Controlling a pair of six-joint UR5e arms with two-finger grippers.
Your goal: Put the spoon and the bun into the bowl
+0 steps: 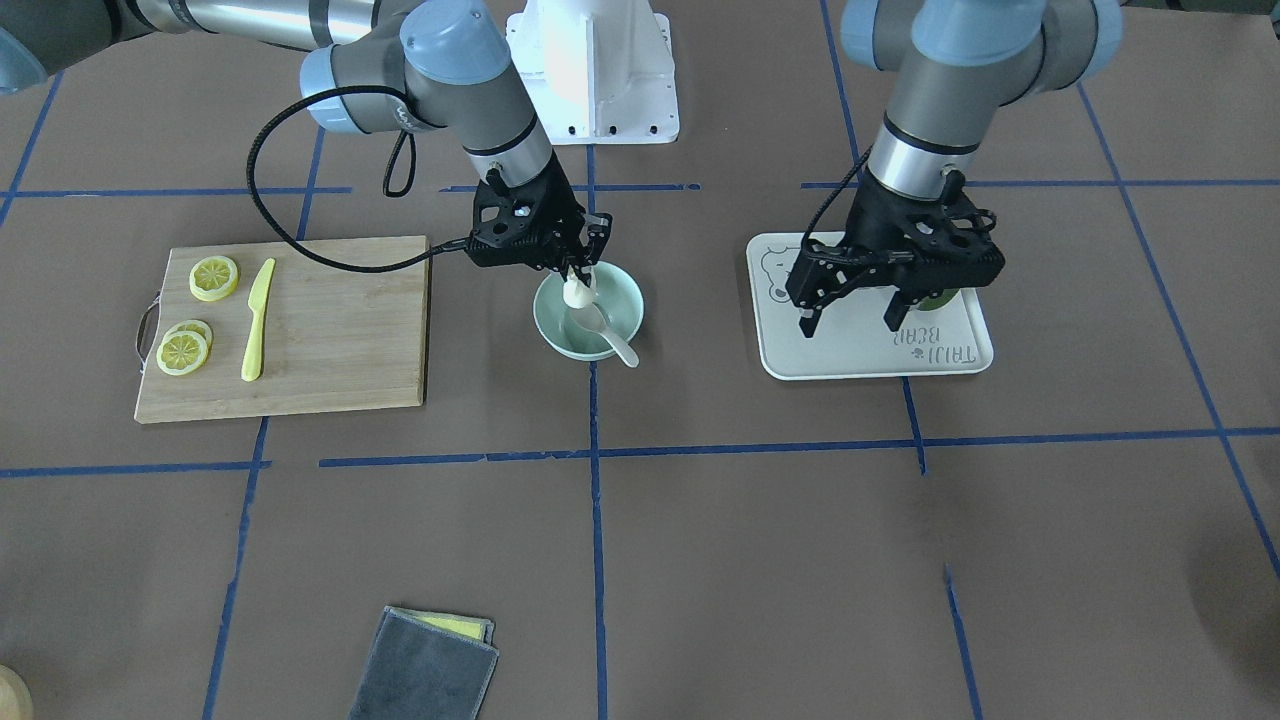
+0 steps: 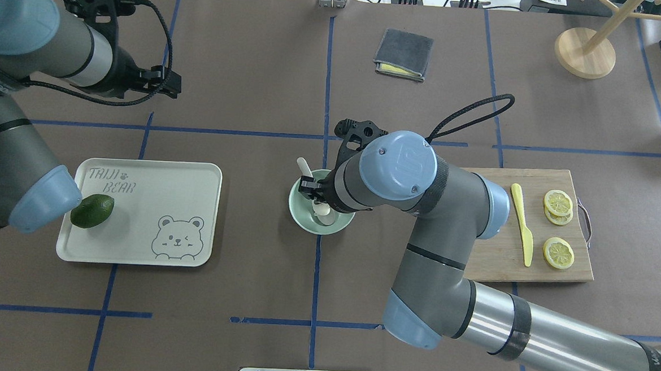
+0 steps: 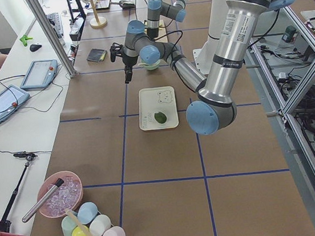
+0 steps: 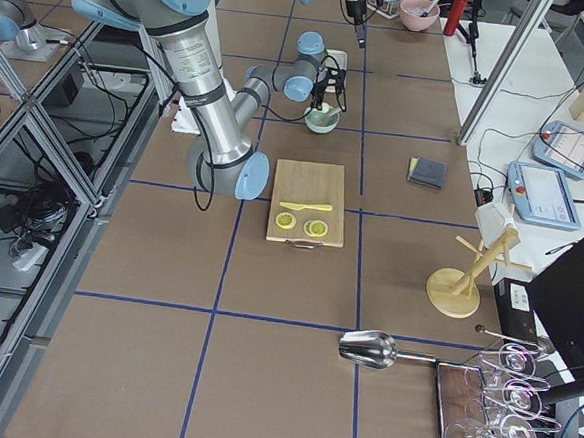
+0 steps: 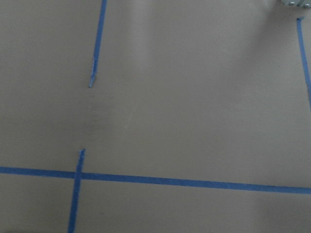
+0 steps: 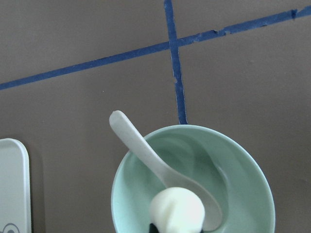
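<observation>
The pale mint-green bowl (image 1: 630,300) stands near the table's middle. The off-white spoon (image 1: 620,347) lies in it, scoop down, with its handle over the rim. My right gripper (image 1: 583,272) is opening to let the white bun (image 1: 576,292) go into the bowl. In the right wrist view the bun (image 6: 177,211) hangs over the spoon's (image 6: 141,145) scoop inside the bowl (image 6: 243,165). My left gripper (image 1: 850,320) is open and empty, above bare table beside the white bear-printed tray (image 1: 870,355).
A dark green avocado (image 2: 92,211) lies on the tray (image 2: 155,182). A wooden cutting board (image 1: 330,330) with a yellow knife (image 1: 257,320) and lemon slices (image 1: 214,277) lies on my right side. A folded grey cloth (image 1: 425,665) lies at the far edge.
</observation>
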